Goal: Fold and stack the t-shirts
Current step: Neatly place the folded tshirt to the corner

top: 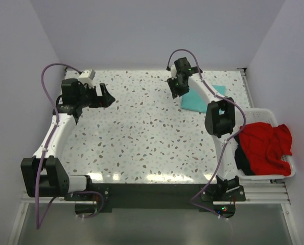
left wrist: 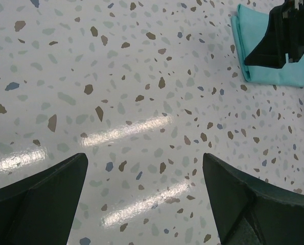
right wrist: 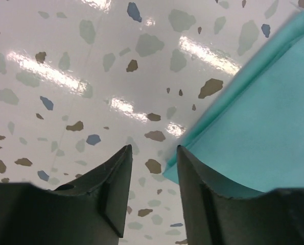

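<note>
Red tee (top: pixel 264 145) bunched in basket (top: pixel 264 111), near right. R gripper (top: pixel 176 92), slightly parted + empty, at left edge of folded teal tee (top: pixel 195 102), far right. L gripper (top: pixel 107 97) spread, far left. R gripper is nearer it.

Counter (top: pixel 141 138): I see white speckled terrazzo.
Walls (top: pixel 152 30): plain pale, behind and flanking the counter.
Glare (top: pixel 157 177): along the counter's near edge.

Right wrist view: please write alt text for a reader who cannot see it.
A folded teal t-shirt lies on a speckled white table, filling the right side. The right hand, its two dark fingers slightly apart and empty, sits at the shirt's corner.
</note>
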You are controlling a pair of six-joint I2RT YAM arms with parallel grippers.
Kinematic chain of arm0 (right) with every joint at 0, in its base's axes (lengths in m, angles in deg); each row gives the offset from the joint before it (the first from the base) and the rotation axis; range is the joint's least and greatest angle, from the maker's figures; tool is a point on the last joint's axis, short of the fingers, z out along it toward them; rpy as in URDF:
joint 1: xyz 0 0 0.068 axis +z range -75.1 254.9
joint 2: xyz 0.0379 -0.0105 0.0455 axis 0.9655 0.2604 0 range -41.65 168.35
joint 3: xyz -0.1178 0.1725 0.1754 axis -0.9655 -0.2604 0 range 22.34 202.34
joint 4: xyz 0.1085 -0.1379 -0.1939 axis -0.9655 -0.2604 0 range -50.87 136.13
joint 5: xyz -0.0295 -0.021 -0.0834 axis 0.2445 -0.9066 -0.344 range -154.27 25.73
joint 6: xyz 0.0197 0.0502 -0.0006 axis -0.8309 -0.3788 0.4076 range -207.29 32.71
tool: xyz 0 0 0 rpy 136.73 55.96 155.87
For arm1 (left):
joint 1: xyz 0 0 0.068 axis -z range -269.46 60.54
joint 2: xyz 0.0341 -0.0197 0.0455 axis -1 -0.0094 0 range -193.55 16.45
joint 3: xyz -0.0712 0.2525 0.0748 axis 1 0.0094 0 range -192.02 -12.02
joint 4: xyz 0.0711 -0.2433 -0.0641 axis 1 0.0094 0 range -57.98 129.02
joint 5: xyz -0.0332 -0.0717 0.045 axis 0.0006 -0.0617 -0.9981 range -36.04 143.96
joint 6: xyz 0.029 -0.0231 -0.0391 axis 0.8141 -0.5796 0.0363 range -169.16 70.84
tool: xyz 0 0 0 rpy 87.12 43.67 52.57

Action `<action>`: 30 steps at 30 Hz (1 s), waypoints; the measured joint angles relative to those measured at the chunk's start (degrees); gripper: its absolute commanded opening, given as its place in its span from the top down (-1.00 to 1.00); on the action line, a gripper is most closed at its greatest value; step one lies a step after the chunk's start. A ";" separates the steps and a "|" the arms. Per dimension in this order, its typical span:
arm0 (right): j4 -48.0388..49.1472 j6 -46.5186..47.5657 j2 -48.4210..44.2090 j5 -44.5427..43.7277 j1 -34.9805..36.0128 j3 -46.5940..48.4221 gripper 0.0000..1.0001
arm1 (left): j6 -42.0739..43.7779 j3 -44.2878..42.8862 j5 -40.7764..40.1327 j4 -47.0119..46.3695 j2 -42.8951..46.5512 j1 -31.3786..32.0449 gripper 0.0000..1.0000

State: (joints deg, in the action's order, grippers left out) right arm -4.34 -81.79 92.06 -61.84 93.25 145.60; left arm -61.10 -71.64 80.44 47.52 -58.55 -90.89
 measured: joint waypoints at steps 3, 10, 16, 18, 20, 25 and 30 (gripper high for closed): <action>1.09 -1.18 0.35 -0.07 0.96 0.00 0.27 | -0.04 0.15 0.31 0.00 0.00 -0.09 -1.00; 2.58 -1.53 3.10 -0.63 0.83 -0.17 0.24 | -0.04 0.15 0.61 0.02 0.00 -0.72 -1.00; 2.69 -1.36 5.55 -1.49 0.66 -1.55 0.26 | -0.09 0.17 1.14 0.04 0.00 -1.09 -1.00; 3.28 -1.01 5.62 -1.57 0.55 -1.77 0.26 | -0.04 0.17 1.22 0.04 0.00 -1.25 -1.00; 3.98 -0.61 5.51 -1.81 0.39 -2.23 0.25 | -0.04 0.17 1.38 0.07 0.00 -1.46 -1.00; 4.96 1.29 4.24 -1.70 -1.53 -4.55 0.26 | -0.07 0.17 1.64 0.09 0.00 -2.12 -1.00; 5.09 4.26 2.67 -1.90 -5.31 -7.17 0.26 | -0.50 0.17 2.03 0.07 0.00 -2.32 -1.00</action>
State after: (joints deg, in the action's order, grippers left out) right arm 0.75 -77.53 94.73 -63.74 87.94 138.43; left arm -61.61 -71.46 82.48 47.59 -58.55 -93.21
